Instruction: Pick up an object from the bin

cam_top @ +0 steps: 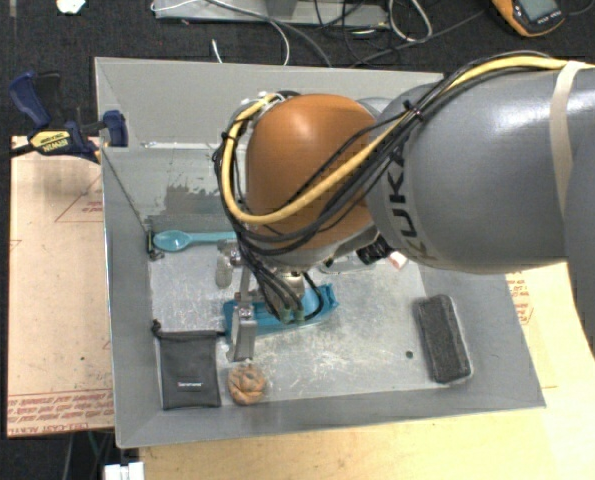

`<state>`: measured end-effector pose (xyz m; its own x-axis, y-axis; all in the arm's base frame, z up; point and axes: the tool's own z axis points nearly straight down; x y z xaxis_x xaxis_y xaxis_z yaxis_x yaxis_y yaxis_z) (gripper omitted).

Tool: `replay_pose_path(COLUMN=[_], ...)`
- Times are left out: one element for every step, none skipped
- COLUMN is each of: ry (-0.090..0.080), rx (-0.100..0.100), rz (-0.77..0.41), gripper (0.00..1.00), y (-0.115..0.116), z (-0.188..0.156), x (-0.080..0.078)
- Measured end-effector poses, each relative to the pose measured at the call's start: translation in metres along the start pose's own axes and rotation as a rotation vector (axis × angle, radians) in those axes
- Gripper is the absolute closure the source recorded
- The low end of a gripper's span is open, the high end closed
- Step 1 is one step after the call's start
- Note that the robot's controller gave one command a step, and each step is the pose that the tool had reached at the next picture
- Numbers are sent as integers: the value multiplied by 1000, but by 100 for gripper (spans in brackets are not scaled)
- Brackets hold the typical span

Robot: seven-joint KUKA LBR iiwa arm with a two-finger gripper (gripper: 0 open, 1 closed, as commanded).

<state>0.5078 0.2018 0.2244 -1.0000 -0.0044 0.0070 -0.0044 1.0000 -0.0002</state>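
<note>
- Now the arm [477,178] is reaching in from the right, its orange cover [307,163] hanging over the middle of the bin [367,368].
- Down goes the tool [242,340], low over the bin floor, left of centre.
- It sits right at the left end of a bright blue plastic piece [317,303]; contact is hard to judge.
- Spread or pressed together? Cannot tell from this angle.
- Just near-side of the tool lies a small brown lump [245,383], with a black pouch [189,368] beside it on the left.
- A teal spoon [182,238] lies farther back on the left.
- Well apart on the right rests a dark grey block [442,338].
</note>
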Motion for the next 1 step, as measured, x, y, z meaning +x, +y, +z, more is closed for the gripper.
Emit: replay_pose_path(ry=[-7], rx=[-1], rz=[4], gripper=[0], y=[-1], z=[-3], x=[-2])
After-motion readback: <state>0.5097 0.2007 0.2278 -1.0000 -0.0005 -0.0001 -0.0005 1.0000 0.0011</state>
